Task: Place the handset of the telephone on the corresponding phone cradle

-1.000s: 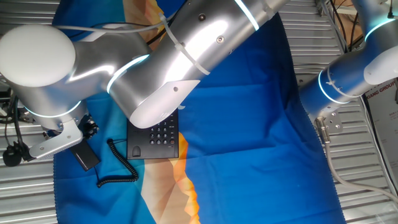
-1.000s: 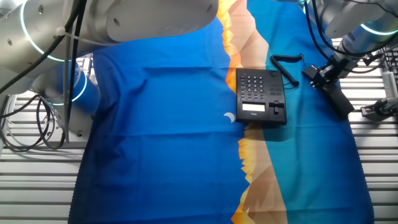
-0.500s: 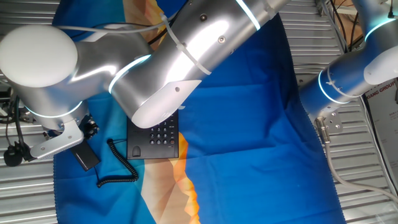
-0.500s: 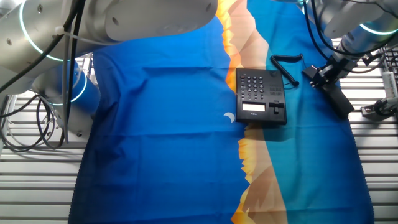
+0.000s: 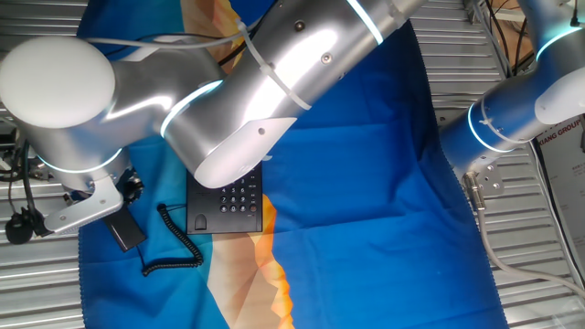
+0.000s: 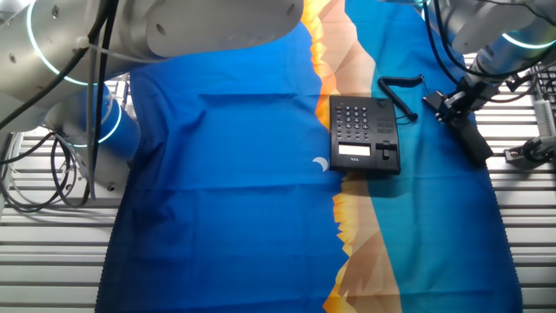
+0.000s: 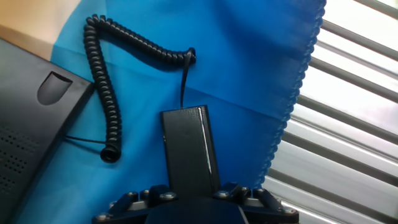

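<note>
A robot lab bench, by the look of it.
Two big silver arms [image 5: 274, 73] with glowing cyan rings crowd over a ribbed metal table [image 6: 261, 261] draped in a blue and orange cloth [image 5: 366, 183]; loose cables [image 6: 52, 174] trail off one side, and past the fingers the cloth's scalloped edge gives way to bare metal slats [image 7: 354, 124].

A table [image 5: 548, 302] of ribbed metal slats carries a blue cloth [image 5: 366, 210] with an orange and tan band, spread over most of it; bare slats show at 3 and 9 o'clock. On the cloth sits the telephone [image 6: 363, 135], near the middle. Its coiled cord [image 7: 102, 81] lies on the cloth at the phone's 9 o'clock in one fixed view.
</note>
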{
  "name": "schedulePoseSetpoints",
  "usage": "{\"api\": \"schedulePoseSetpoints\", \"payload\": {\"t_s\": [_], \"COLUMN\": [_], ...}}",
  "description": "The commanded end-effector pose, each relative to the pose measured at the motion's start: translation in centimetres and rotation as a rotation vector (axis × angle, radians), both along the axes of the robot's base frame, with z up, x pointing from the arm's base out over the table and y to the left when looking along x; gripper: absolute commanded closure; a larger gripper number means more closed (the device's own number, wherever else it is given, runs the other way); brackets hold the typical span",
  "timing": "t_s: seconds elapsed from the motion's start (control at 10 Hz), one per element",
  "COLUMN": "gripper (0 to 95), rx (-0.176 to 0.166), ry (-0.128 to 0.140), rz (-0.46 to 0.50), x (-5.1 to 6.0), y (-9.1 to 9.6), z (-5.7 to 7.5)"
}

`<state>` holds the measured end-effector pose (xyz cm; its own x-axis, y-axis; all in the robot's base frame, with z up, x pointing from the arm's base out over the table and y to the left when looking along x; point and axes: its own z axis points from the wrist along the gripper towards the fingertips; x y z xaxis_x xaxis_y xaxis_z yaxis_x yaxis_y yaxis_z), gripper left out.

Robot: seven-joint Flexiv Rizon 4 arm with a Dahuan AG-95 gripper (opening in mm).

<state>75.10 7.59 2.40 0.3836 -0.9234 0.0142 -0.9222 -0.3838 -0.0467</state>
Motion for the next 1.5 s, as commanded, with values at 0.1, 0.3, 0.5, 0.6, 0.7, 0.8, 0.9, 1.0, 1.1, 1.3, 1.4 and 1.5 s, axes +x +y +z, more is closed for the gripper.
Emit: {"api": "schedulePoseSetpoints", "payload": {"t_s": [0.1,0.3,0.5,0.6,0.7,0.8,0.9,1.0,1.1,1.3,1.4,1.5], "gripper": [76.0,95.0,95.0,95.0,95.0,95.0,95.0,95.0,95.0,95.0,95.0,95.0], "rx": [0.000,-0.003,-0.005,-0.002,-0.004,-0.003,-0.003,-0.003,-0.004,-0.012,-0.020,-0.022], "ry": [-0.006,-0.008,-0.015,-0.019,-0.020,-0.025,-0.026,-0.025,-0.024,-0.023,-0.021,-0.020], "rz": [-0.003,-0.007,-0.013,-0.011,-0.015,-0.015,-0.024,-0.032,-0.040,-0.059,-0.077,-0.090], "x": [-0.01,-0.01,-0.01,-0.01,-0.01,-0.01,-0.01,-0.01,-0.01,-0.05,-0.09,-0.11], "y": [-0.03,-0.03,-0.03,-0.03,-0.03,-0.03,-0.03,-0.03,-0.02,0.01,0.05,0.06], "z": [-0.02,-0.01,-0.01,-0.01,-0.01,-0.01,-0.01,0.01,0.07,0.34,0.59,0.72]}}
